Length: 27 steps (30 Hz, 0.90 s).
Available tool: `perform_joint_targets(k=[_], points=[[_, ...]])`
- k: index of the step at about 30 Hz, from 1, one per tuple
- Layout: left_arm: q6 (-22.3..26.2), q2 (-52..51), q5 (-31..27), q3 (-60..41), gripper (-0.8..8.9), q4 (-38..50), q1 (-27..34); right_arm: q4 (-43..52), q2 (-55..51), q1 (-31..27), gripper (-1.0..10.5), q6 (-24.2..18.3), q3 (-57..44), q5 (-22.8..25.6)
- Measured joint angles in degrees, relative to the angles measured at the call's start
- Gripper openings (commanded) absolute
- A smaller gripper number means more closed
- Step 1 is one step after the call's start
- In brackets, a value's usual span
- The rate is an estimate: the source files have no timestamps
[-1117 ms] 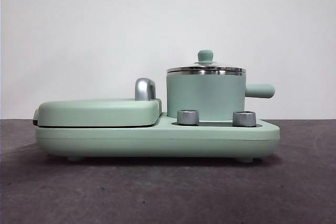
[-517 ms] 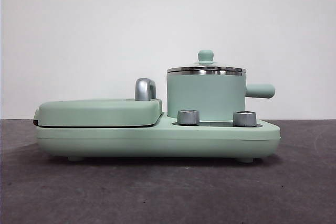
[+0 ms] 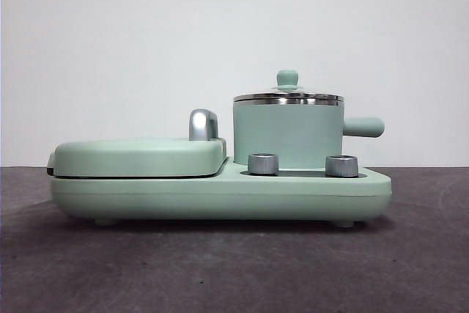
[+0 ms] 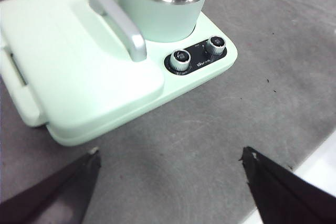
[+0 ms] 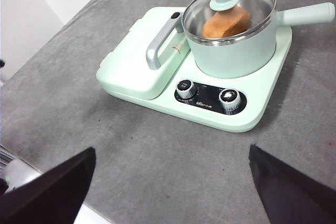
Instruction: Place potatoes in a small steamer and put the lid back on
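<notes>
Grey, speckled table (image 5: 157,171) carries everything, and the mint-green cooker base (image 3: 220,194) sits on it as the biggest item. On one half of the base lies the flat griddle cover (image 3: 135,157) with its chrome handle (image 5: 160,43). On the other half stands the small steamer (image 3: 287,135), its stubby side handle (image 3: 363,127) pointing away from the cover. The lid (image 5: 231,11) is seated on the steamer's steel rim, mint knob (image 3: 287,78) upright on top. Through the glass the potato (image 5: 227,23) shows inside the pot, lying against the far wall. Two silver dials (image 5: 229,98) sit on the black panel just in front of the steamer. Both arms hang well back above the table: the left gripper (image 4: 170,169) and the right gripper (image 5: 170,169) each have jaws spread wide with nothing between them.
</notes>
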Motion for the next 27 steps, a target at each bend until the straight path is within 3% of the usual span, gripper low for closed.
perform_joint_targets(k=[2,3,27], points=[[-0.6,-2.4,0.0,-0.7,0.25,-0.2,0.0,0.0,0.0,0.0,2.3,0.0,0.0,0.0],[-0.9,-3.2,0.0,-0.7,0.21,0.0,0.0,0.0,0.0,0.0,0.2,0.0,0.0,0.0],[-1.7,-6.2,0.0,-2.5,0.06,2.5,1.7,0.3,0.0,0.0,0.1,-0.4,0.0,0.0]])
